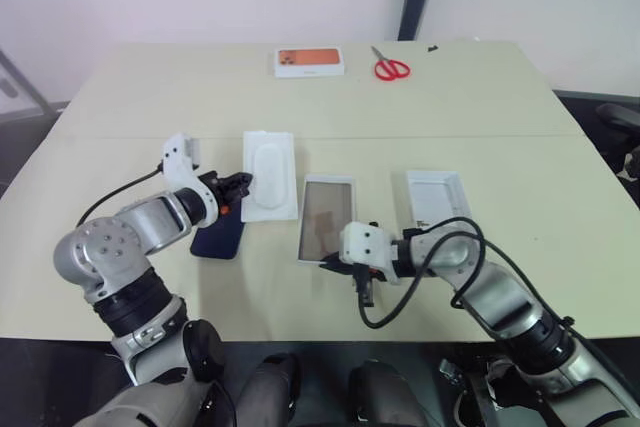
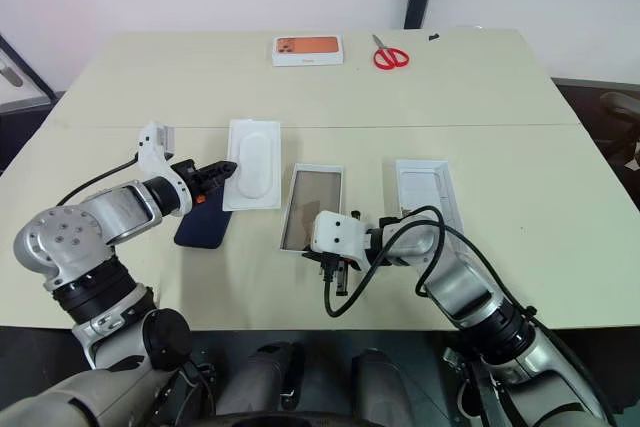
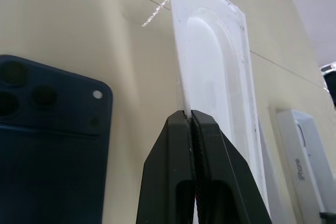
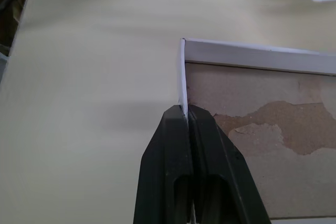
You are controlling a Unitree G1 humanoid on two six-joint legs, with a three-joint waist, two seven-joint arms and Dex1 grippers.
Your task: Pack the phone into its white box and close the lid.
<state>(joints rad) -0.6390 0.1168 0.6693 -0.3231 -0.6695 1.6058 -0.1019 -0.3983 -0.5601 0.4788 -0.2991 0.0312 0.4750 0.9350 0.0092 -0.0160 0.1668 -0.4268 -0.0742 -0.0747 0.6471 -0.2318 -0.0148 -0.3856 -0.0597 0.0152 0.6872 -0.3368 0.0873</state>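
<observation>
The dark navy phone (image 1: pixel 218 237) lies back up on the table, its camera cluster (image 3: pixel 21 90) showing. My left gripper (image 1: pixel 243 185) hovers just above it, shut on the long edge of a white moulded insert (image 1: pixel 268 175); its fingertips (image 3: pixel 178 124) pinch that thin rim. The white box (image 1: pixel 326 219), open side up with a brownish floor, sits at centre. My right gripper (image 4: pixel 184 109) is shut on the box's near wall close to a corner. A white lid (image 1: pixel 437 197) lies inside up to the right of the box.
An orange-printed box (image 1: pixel 309 62) and red scissors (image 1: pixel 391 69) lie at the far side of the cream table (image 1: pixel 520 147). Black cables loop from my right wrist over the table's near edge.
</observation>
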